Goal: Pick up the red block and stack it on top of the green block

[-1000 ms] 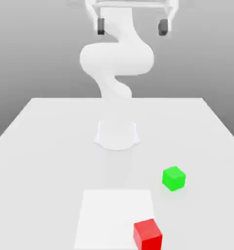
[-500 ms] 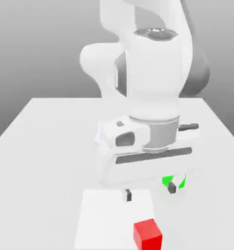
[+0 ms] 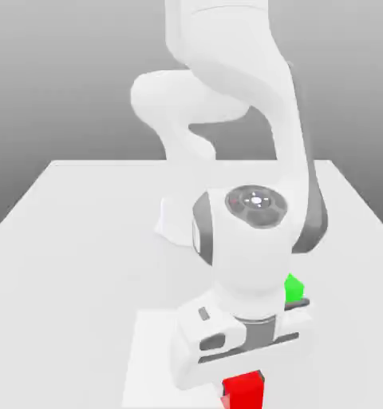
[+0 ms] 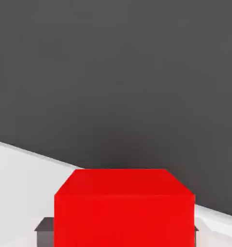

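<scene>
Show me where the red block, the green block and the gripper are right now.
Red block (image 3: 244, 392): exterior view, its near side.
Green block (image 3: 293, 290): exterior view, its uncovered part.
Gripper (image 4: 124, 231): hand view, midway between its fingertips.
</scene>
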Controlling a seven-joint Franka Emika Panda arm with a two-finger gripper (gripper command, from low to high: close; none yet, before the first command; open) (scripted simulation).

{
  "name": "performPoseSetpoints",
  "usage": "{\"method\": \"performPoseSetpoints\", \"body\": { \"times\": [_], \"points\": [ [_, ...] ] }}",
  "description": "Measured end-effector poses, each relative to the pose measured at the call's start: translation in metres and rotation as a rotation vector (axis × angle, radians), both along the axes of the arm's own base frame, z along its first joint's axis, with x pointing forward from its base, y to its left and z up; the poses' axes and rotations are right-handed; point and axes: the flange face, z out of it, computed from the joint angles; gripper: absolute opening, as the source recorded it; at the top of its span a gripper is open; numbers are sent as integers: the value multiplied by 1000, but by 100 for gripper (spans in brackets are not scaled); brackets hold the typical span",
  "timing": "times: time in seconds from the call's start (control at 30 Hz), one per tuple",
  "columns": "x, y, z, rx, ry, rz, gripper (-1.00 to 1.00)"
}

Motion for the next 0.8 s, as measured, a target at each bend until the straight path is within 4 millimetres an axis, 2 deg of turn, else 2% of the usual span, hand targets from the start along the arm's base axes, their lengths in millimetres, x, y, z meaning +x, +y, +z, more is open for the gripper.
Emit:
{"method": "performPoseSetpoints", "body": {
  "times": [0.13, 0.23, 0.3, 0.4, 0.63, 0.8],
  "points": [
    [-4, 3, 47, 2, 0, 7, -100],
    [-39, 36, 66, 14, 2, 81, -100],
    [-69, 65, 74, 20, 3, 156, -100],
    [-116, 92, 84, 23, 5, 251, -100],
    [-215, 108, 88, 3, 0, 415, -100],
    [-223, 108, 53, -16, -4, 432, -100]
  ]
}}
